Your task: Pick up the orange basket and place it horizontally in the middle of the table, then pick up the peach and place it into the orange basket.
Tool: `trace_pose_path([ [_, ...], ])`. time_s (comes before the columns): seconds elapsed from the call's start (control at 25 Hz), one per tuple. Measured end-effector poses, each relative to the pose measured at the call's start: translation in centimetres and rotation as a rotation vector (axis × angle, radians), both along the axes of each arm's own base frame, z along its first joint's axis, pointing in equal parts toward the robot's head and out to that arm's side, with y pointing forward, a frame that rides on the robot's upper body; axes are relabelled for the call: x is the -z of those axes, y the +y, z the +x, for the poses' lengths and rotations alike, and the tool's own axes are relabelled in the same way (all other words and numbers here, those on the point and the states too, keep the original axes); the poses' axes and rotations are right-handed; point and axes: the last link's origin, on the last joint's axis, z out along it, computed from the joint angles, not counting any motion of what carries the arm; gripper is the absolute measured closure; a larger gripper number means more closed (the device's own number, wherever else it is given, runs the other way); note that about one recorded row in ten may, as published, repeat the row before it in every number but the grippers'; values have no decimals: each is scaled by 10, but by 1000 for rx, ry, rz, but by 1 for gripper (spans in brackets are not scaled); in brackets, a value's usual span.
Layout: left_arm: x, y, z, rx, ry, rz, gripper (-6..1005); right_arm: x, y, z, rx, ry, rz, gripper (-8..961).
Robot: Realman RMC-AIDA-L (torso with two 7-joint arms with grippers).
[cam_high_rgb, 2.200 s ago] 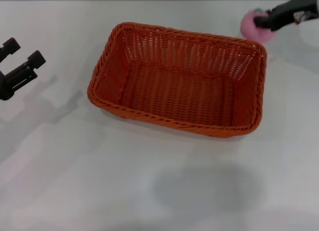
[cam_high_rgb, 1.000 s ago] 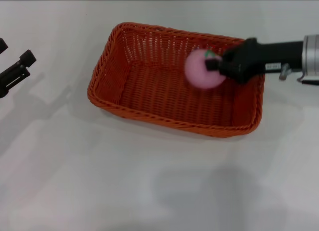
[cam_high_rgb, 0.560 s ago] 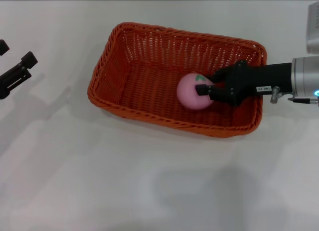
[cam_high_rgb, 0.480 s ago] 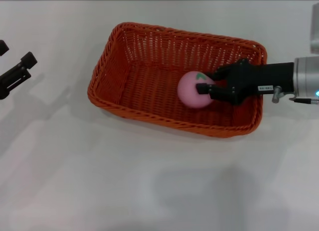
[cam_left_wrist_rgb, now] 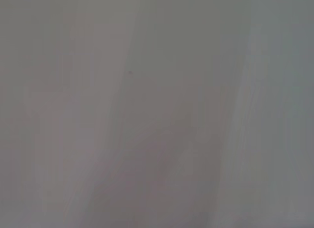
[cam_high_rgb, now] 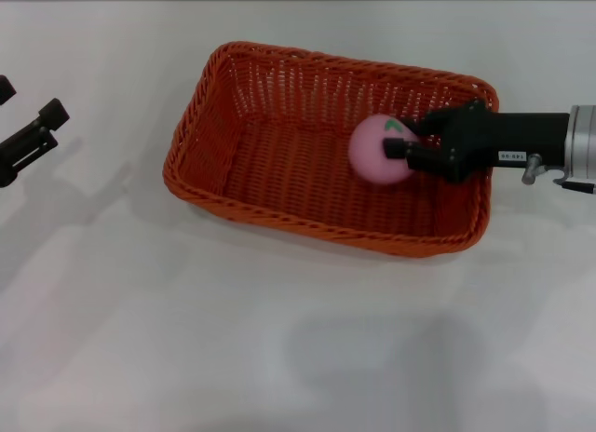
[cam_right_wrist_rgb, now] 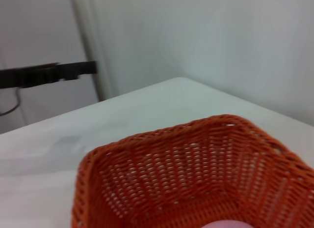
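1. You have the right gripper reaching in over the short right-hand rim of the large burnt-orange woven rectangular basket, its black fingers clamped on the small round pink toy peach. The fruit sits at the fingertips, its green stem spot facing up, inside the basket's right half.
2. From the head view you cannot tell whether the peach touches the woven floor or hangs just above it. Judge it low enough before you let go, so it settles rather than rolls.
3. Open the fingers only a little and draw the gripper back along its own line. The rim just under the wrist is what could catch you, so lift before you retreat.
4. The basket lies lengthwise across the middle of the plain white smooth table, so the first half of the task looks done.
5. The right wrist view shows the far basket wall ahead of the gripper and a sliver of pink at the edge.
6. Far off, the left gripper is parked near the table's left edge, well apart from the basket, fingers spread and empty. It stands in nobody's way.
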Motion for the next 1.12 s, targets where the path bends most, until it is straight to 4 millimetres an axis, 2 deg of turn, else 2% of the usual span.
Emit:
trace_pose_path([
  [0.52,-2,0,-1,1,7,21,122,2,7,4,47,-12,29,631],
  [0.72,-5,1,-2,-10,5,45,123,-3,5,0,22,10,23,500],
  [0.84,-8,3,-5,-20,14,75,123,-19,-3,-1,-2,55,42,246],
  [1.04,-20,4,-12,-55,22,162,123,-67,-29,21,21,155,184,142],
  [1.12,-27,2,-16,-70,29,215,123,-84,-43,36,37,175,268,143],
])
